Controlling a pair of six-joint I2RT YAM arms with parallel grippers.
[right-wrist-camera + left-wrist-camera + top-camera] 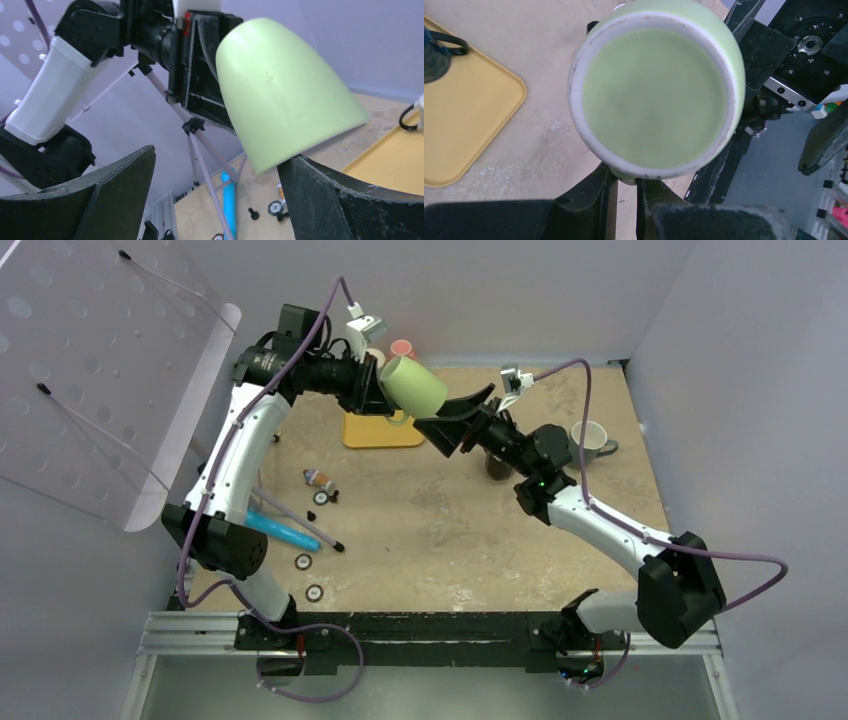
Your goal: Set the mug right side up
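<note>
The left pincer (376, 390) grips the mug (413, 383) and holds it on its side in the air, clear of the table (450, 530). Seen from above, the mug projects outward from this pincer's tips. The right pincer (443, 430) sits just beyond the mug's far end with its jaws spread wide.

The left wrist view shows what the overhead view hides. The fingers (599, 200) of the left pincer are drawn nearly together on a small part at the mug's near edge. This is probably the handle, though most of it is covered. One round end of the mug faces this camera. A yellow tray (469, 120) lies on the table below and to the left of the pincer.

The right wrist view shows the right pincer released. One finger (345, 205) lies against or just under the mug's wide end, but contact cannot be confirmed. The other finger (90, 200) stands well apart from the mug.
</note>
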